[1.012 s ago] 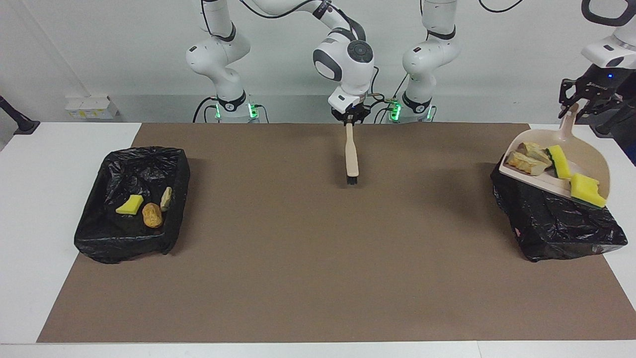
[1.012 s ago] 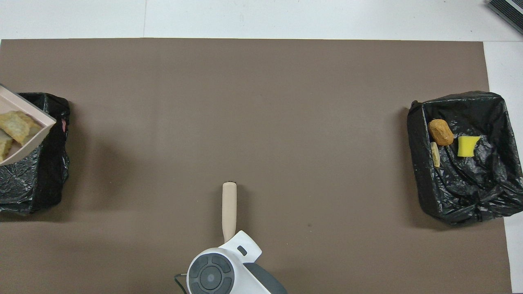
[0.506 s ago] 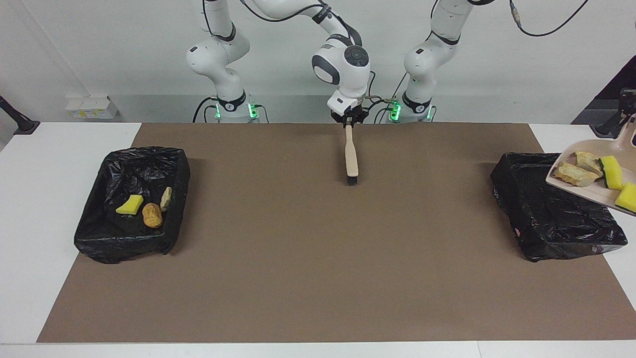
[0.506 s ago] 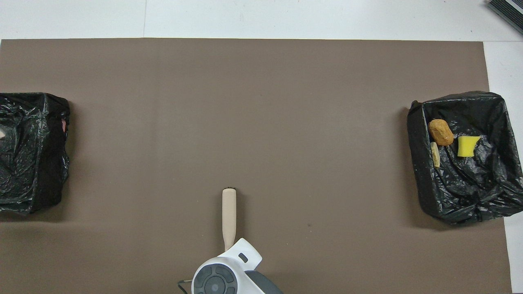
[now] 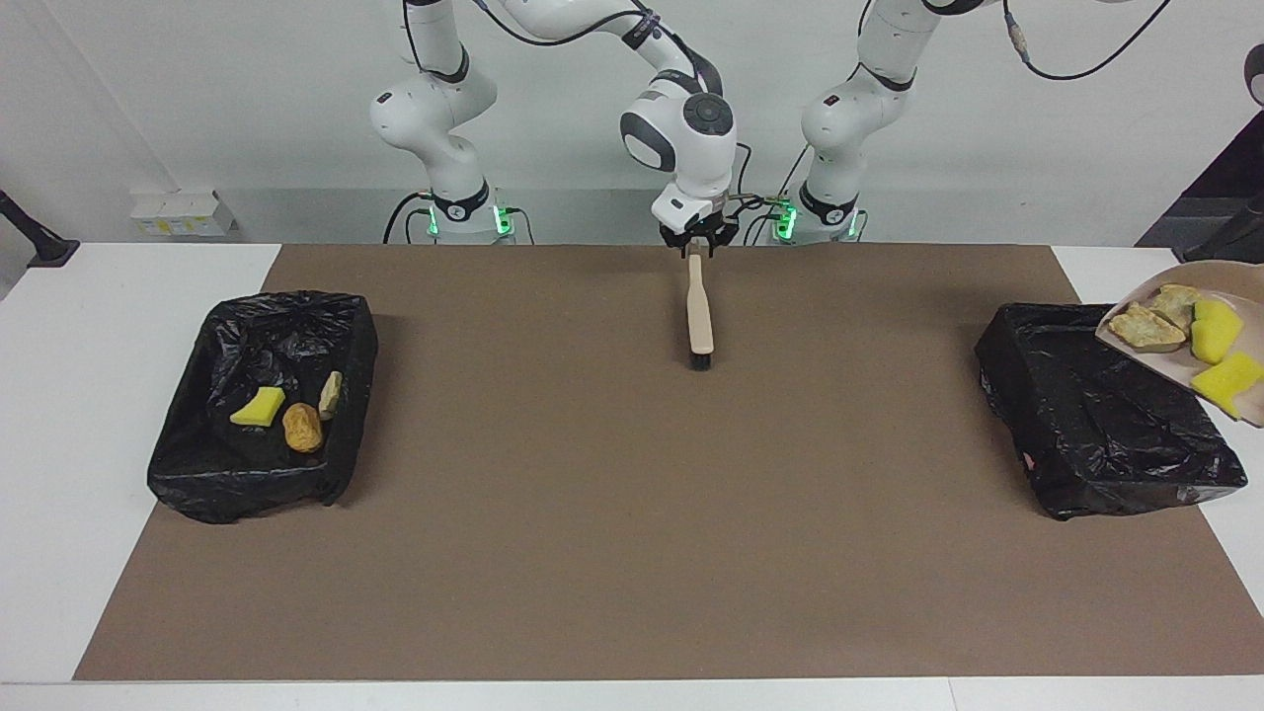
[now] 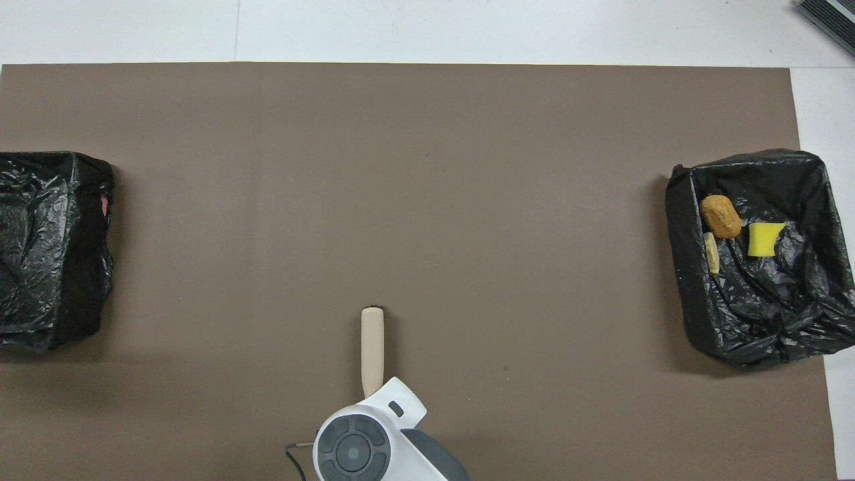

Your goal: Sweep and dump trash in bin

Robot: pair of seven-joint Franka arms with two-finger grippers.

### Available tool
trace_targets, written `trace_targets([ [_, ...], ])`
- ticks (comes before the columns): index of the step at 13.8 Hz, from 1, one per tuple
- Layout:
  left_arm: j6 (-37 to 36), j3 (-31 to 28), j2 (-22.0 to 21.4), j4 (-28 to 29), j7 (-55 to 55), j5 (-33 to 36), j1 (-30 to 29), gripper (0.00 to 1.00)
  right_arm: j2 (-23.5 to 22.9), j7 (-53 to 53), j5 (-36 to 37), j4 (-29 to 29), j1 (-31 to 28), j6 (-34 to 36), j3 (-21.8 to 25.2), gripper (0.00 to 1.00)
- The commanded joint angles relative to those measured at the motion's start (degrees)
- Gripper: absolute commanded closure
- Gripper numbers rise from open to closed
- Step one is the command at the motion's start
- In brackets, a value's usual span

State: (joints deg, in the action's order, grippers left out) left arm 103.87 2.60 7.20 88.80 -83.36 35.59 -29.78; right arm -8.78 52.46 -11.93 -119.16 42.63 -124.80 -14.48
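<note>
At the right arm's end of the tabletop [image 5: 79,395], the right-end bin [image 5: 188,474] already holds three pieces of trash: a sponge [image 5: 259,407], a lump [image 5: 302,428] and a chunk [image 5: 330,394]. They lie low in the liner, so we judge that share dumped.

Mid-mat [image 5: 632,513], close to the robots, the right end effector [image 5: 697,242] is letting go of the handle of the brush [image 5: 699,316]. The brush has its bristles down, and we think the bristles touch the mat, though we cannot be sure. No trash lies near it. We read this as parking: the right arm is setting the tool down clear of the other arm's path.

At the left arm's end sits the left-end bin [image 5: 1096,415], with no trash showing in it. The dustpan [image 5: 1155,283] hangs over that bin's outer end, half cut off by the frame. It carries two crusts [image 5: 1145,327] and two pan sponges [image 5: 1215,331]. It seems held flat enough to keep them aboard until it tips. The left end effector lies outside both views, so we cannot tell its grip.
</note>
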Motion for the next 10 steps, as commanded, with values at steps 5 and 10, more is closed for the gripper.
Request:
trace_targets([
  [5,7.67,-0.49,-2.71,6.12,-0.75,10.71,1.48,1.0,2.8,-0.95,-0.2,2.53,-11.75,2.1,-0.02,0.0],
  [10,9.5,-0.49,-1.4,4.89,-1.02,18.81,6.14,1.0,7.98,-8.5,4.71,2.79,-25.65,6.48,0.41,0.0],
])
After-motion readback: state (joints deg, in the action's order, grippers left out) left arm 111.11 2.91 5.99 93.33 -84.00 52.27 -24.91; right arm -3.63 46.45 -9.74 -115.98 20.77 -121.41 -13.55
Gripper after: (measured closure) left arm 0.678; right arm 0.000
